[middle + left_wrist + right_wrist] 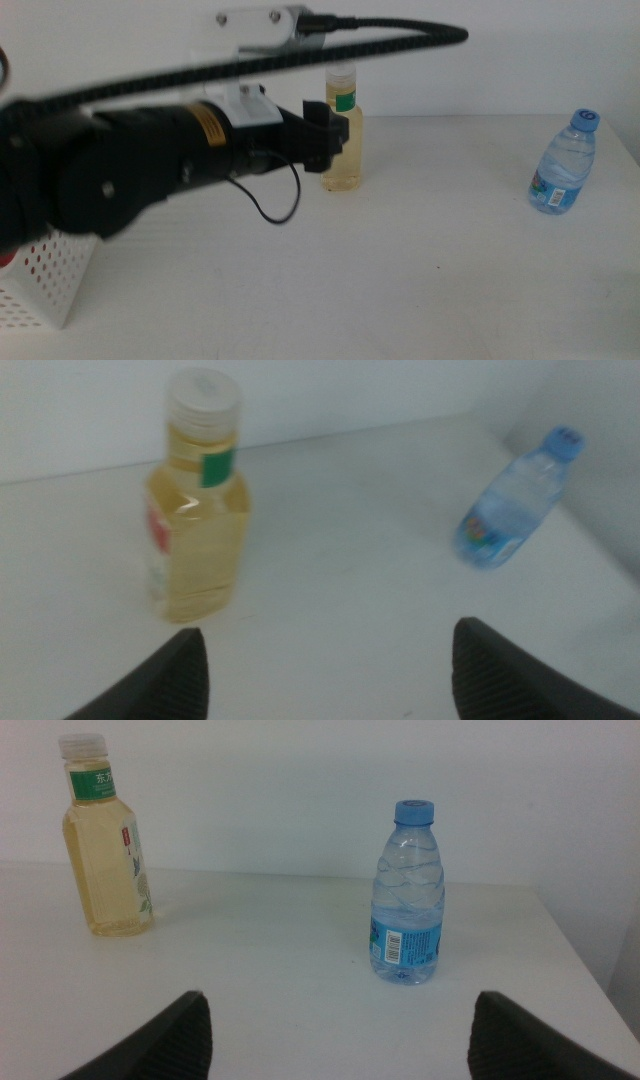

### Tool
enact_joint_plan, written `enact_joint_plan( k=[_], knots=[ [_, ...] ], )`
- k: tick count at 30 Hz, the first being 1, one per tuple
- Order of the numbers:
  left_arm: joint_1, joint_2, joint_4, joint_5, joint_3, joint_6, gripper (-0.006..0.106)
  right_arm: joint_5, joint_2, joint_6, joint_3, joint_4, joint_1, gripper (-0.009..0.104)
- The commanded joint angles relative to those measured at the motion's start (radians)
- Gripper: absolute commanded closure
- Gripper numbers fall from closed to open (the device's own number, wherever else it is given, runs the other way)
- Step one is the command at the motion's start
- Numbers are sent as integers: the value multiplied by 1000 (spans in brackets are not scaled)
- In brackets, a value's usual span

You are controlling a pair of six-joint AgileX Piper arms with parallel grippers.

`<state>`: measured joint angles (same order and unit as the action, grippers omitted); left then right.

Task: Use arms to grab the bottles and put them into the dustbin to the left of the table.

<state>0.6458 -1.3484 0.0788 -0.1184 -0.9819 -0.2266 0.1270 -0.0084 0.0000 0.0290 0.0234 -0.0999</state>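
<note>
**Left end effector open well short of the yellow bottle**

Left end effector (335, 135) reaches in from the left side of the middle view, its dark fingers spread wide well short of the yellow-liquid bottle (342, 135). From this angle the fingers overlap the bottle's left flank, though they do not touch it. The left wrist view shows both jaws far apart with nothing between them; there the yellow-liquid bottle (197, 500) stands upright ahead of one jaw, not between the two. A thick black cable (300, 55) arches over the left arm (130, 175) and passes in front of the bottle's white cap.

The yellow-liquid bottle serves as the landmark. It stands upright on the table (420, 260), toward the far edge, with a green label at its neck. The water bottle (564, 162), clear with a blue cap, stands upright well apart from it, off to its right near the table's right edge. The dustbin (50, 280), white with rows of small round holes, sits well to the left of the yellow bottle and nearer the camera, partly hidden behind the left arm; a sliver of something red shows at its edge.

Right end effector (340, 1040) is outside the middle view; its wrist view shows its jaws wide apart and empty, facing both bottles, the water bottle (408, 895) nearer to it than the yellow one (103, 840).
</note>
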Motion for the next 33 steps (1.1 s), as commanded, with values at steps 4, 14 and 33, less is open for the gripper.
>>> enact_joint_plan(
  k=[4,14,33],
  knots=[
    [60,32,162,329,96,49,37,-77,-28,-9,-8,-6,6,28],
    [286,-60,565,722,176,497,82,-77,-28,-9,-8,-6,6,28],
    [377,-302,874,984,177,683,90,-77,-28,-9,-8,-6,6,28]
  ],
)
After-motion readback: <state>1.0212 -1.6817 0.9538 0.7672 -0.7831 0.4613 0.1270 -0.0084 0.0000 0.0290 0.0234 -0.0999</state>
